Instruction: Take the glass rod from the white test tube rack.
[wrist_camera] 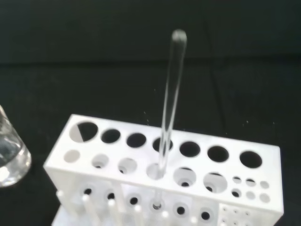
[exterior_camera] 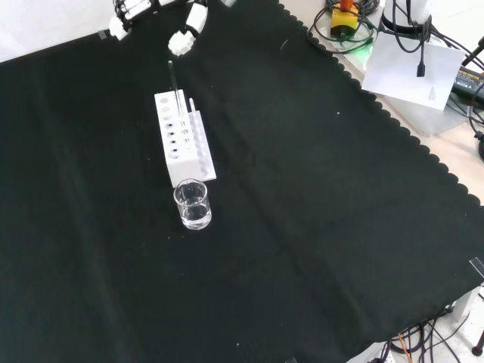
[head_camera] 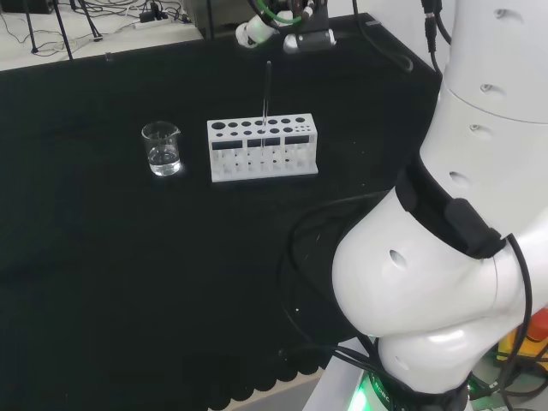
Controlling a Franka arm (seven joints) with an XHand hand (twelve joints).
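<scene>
One rod (head_camera: 266, 94) stands in one rack (head_camera: 262, 147) below the hand (exterior_camera: 185, 34); one beaker (head_camera: 161, 148) farther off. Fingers open.

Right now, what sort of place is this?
Probably a lab bench set up for robot trials: a white test tube rack holding a glass rod, a glass beaker, and a black cloth.
</scene>
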